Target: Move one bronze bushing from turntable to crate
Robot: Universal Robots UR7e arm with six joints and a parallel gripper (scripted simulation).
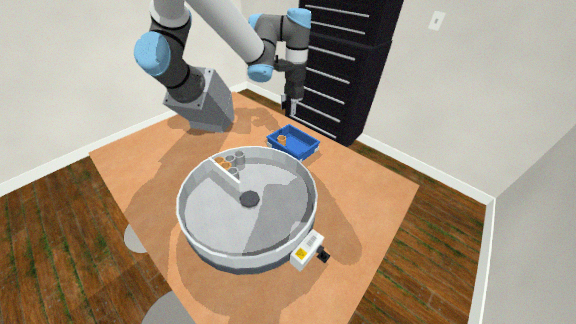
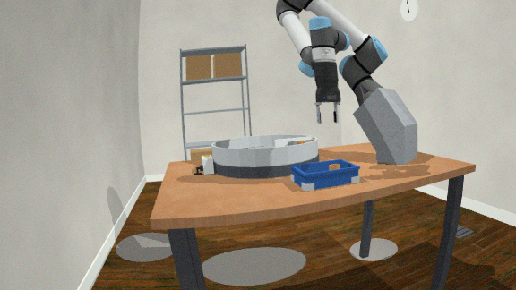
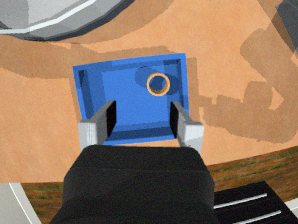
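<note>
One bronze bushing point(image 1: 281, 138) point(image 2: 334, 166) point(image 3: 157, 84) stands upright inside the blue crate point(image 1: 306, 145) point(image 2: 313, 175) point(image 3: 100, 82). My gripper point(image 1: 291, 105) point(image 2: 327, 115) point(image 3: 143, 112) is open and empty, hanging high above the crate. On the round grey turntable point(image 1: 215, 220) point(image 2: 251, 157) point(image 3: 53, 3), several bushings, bronze point(image 1: 225, 165) and grey point(image 1: 239, 156), stand clustered in a wedge-shaped compartment at the far side.
The turntable has a dark hub point(image 1: 249, 199) and a white control box point(image 1: 305, 250) point(image 2: 206, 164) on its base. A black drawer cabinet point(image 1: 345, 65) stands behind the crate. The arm's grey base point(image 1: 202, 100) point(image 2: 387, 125) sits at the table's back. A metal shelf point(image 2: 215, 98) stands beyond the table.
</note>
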